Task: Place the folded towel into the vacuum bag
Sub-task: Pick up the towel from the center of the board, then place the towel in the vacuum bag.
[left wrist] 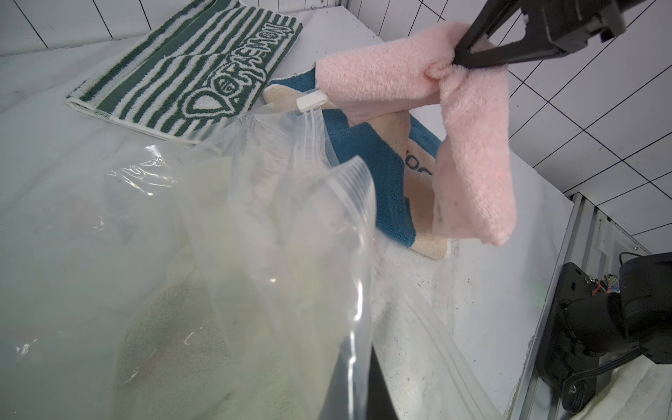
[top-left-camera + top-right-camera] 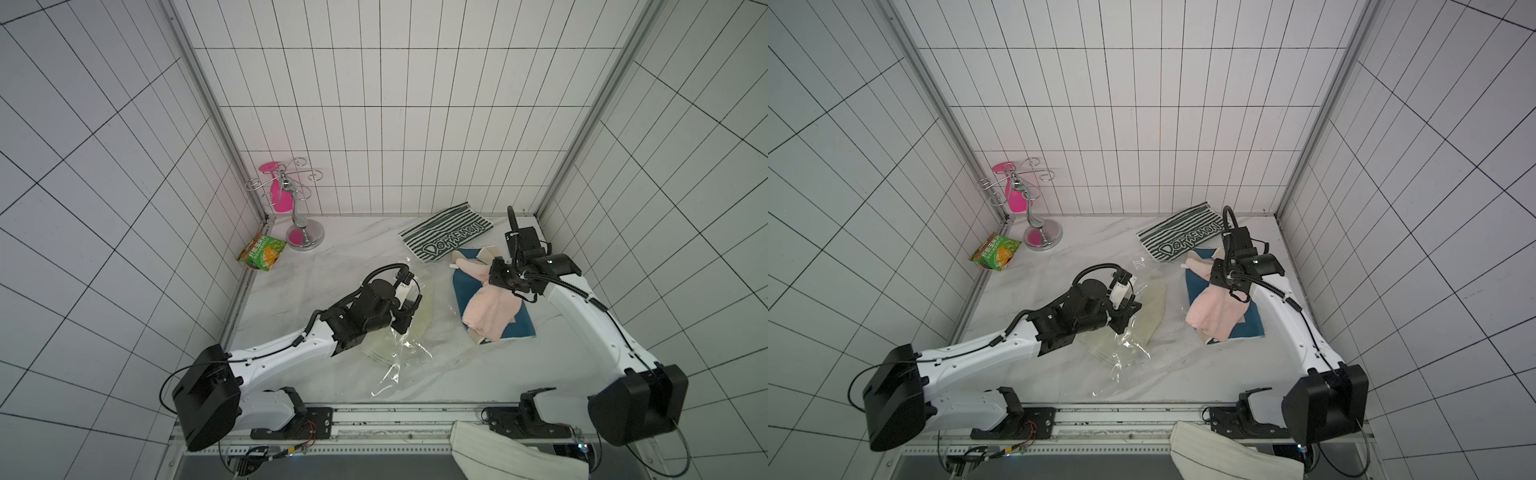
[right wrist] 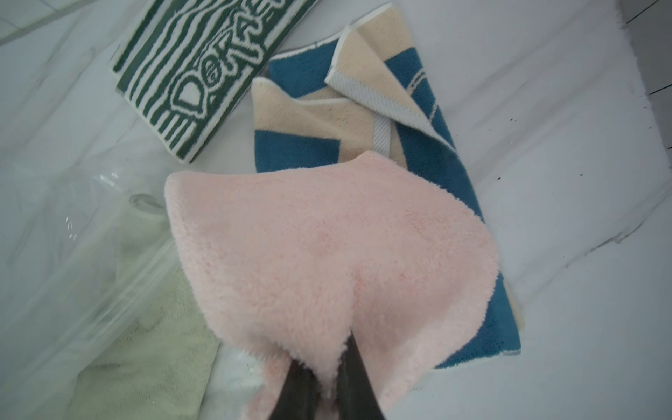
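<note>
The left gripper (image 2: 403, 326) pinches the crinkly clear vacuum bag (image 2: 409, 357), its ribbed zip mouth raised, facing right. The right gripper (image 1: 459, 58) clamps the fluffy pink towel (image 2: 490, 311), draped far-to-near above the blue-and-beige towel (image 2: 524, 326), beside the bag.

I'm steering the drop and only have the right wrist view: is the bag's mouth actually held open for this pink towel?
Observer: Yes. The left gripper is shut on the vacuum bag and holds its zip-strip edge raised.
Operator: Where is the zip slider?
Observer: The white slider sits at the strip's far end, next to the blue and beige towel.
Operator: Is my towel hanging free?
Observer: The right gripper pinches the pink towel at one bunched spot and both ends droop. I cannot tell whether the lower end touches anything.
</note>
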Available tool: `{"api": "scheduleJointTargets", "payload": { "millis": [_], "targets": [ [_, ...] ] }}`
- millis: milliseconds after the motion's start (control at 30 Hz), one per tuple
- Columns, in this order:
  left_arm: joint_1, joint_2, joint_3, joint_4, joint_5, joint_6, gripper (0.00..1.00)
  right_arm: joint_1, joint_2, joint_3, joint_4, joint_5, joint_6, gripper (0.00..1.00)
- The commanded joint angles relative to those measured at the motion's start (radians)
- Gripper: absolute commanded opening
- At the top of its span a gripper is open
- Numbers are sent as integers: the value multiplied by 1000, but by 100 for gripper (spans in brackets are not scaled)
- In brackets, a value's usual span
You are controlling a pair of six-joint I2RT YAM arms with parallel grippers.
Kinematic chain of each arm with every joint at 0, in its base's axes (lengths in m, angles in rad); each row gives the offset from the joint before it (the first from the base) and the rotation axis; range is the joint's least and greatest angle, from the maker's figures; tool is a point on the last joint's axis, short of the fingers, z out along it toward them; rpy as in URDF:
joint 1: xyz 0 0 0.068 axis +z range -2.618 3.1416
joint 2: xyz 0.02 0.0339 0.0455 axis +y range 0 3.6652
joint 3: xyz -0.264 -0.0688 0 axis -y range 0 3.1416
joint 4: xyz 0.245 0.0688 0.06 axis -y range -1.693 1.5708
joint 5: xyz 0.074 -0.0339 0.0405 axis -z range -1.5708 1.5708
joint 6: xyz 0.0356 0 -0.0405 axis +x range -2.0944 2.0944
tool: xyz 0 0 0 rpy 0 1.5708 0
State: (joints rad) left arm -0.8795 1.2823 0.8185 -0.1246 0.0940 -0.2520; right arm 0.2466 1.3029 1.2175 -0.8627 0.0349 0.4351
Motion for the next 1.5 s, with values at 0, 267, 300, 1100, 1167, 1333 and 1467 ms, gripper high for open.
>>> {"api": "scheduleJointTargets", "payload": {
  "millis": [0,267,300,1100,1167,1333,1467],
  "targets": [
    [7,-7,-4,20,-14,1,0,75,-31,15,-131,-42,-7,3],
    [7,26,19,29,9,-14,0,297,-17,14,-171,-66,85,3],
    [7,27,21,28,15,-14,0,308,-20,7,-158,-80,90,3],
    [-16,34,6,83,72,-47,0,406,158,-33,168,-263,170,2],
    [-47,44,4,78,67,-47,0,357,185,39,186,-321,164,2],
    [-115,60,-11,92,90,-43,0,293,260,112,247,-451,178,3],
    [-127,50,-28,117,92,-51,0,293,270,-64,532,-411,371,4]
  ]
}}
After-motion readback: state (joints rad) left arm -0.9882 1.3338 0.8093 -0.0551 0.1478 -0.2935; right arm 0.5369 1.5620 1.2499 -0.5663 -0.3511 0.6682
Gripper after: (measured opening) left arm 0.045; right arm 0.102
